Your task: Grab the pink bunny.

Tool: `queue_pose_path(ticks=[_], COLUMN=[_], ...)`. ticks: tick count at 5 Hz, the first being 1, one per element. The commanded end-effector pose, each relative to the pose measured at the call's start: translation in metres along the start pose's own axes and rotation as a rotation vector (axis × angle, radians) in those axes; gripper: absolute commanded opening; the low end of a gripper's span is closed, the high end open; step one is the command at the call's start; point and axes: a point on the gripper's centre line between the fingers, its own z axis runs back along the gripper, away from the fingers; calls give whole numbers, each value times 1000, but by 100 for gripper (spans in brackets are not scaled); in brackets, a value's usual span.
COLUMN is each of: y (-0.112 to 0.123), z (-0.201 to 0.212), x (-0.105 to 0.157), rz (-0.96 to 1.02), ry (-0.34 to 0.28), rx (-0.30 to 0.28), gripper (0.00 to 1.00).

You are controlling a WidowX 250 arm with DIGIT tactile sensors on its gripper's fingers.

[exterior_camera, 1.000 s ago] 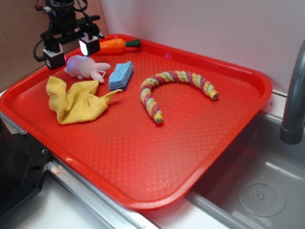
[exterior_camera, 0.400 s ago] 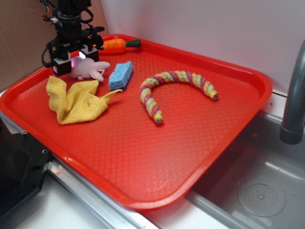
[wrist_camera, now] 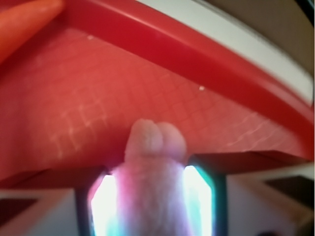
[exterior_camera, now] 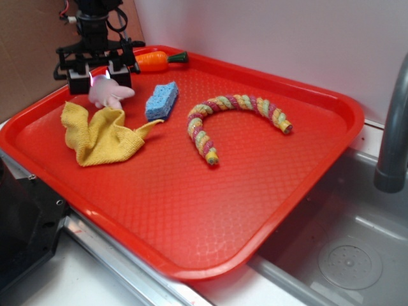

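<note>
The pink bunny (exterior_camera: 109,94) lies at the far left of the red tray (exterior_camera: 223,191), just above the yellow cloth (exterior_camera: 102,134). My gripper (exterior_camera: 100,83) is down over it, one finger on each side of its body. In the wrist view the bunny (wrist_camera: 155,167) fills the gap between the two glowing pads (wrist_camera: 103,201) and touches both, with its rounded end sticking out past them. The gripper (wrist_camera: 152,199) is shut on the bunny, which still rests low on the tray.
An orange toy carrot (exterior_camera: 156,60) lies by the tray's back rim, right of the gripper. A blue sponge (exterior_camera: 162,100) sits beside the bunny, and a curved multicoloured rope toy (exterior_camera: 229,118) lies mid-tray. A grey faucet (exterior_camera: 392,140) and sink (exterior_camera: 344,255) are at the right.
The gripper closed around the bunny. The bunny now looks squeezed narrower between the fingers.
</note>
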Motion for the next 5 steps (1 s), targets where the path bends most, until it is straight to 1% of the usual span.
queue_pose_path(ticks=[1,2,3,4,5], y=[2,1,11,18,16], z=[79,114,141,151,153], x=[-22,-62,-87,-98,-106], rz=[-474,-728,-978,-1139,-1182], ry=[-145,-97,-82,-32,-61], rx=[-91,-220,-308,-343,-286], gripper=[0,0,0,0,0])
